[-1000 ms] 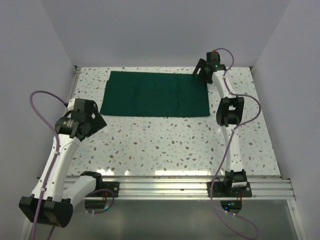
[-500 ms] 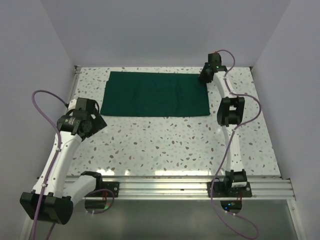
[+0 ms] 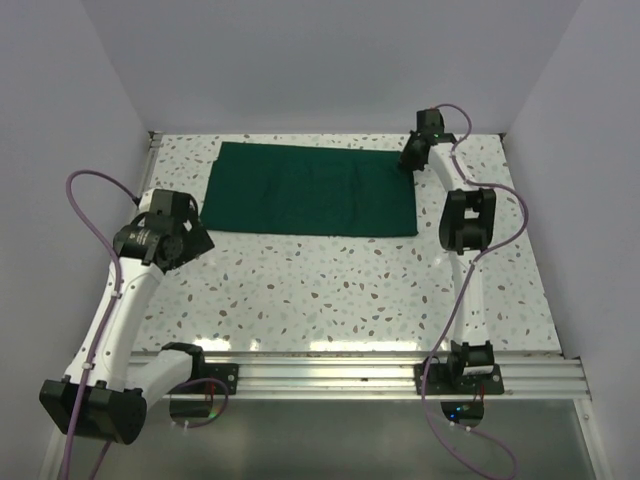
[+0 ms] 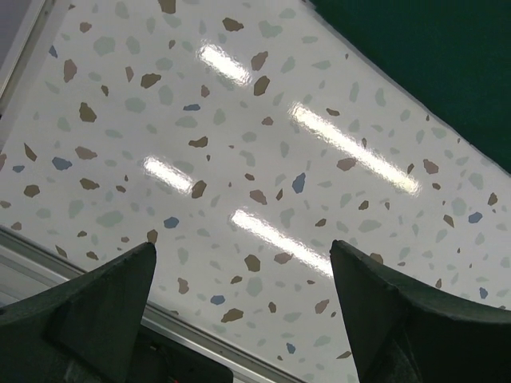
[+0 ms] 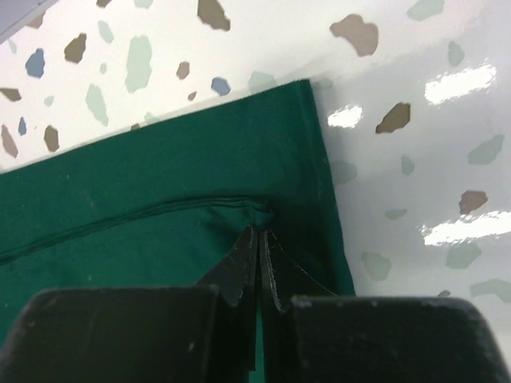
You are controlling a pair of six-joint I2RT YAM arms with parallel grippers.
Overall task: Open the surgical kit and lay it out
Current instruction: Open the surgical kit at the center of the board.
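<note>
The surgical kit shows only as a dark green cloth wrap (image 3: 310, 188), folded flat at the far middle of the table. Its tray and instruments are hidden. My right gripper (image 3: 408, 160) is down on the wrap's far right corner. In the right wrist view its jaws (image 5: 261, 231) are pressed together, pinching a puckered fold edge of the green cloth (image 5: 144, 183). My left gripper (image 3: 185, 240) hovers over bare table near the wrap's near left corner, a little apart from it. Its fingers (image 4: 242, 247) stand wide open with nothing between them, and the cloth (image 4: 431, 56) lies at the upper right.
The speckled white table (image 3: 330, 290) has a metal rail (image 3: 380, 370) along its near edge, where both arm bases sit. Grey walls close in the left, right and far sides. Purple cables loop beside each arm.
My right gripper has closed from open onto the cloth's fold at the far right corner. The left arm has shifted slightly, its jaws still open.
</note>
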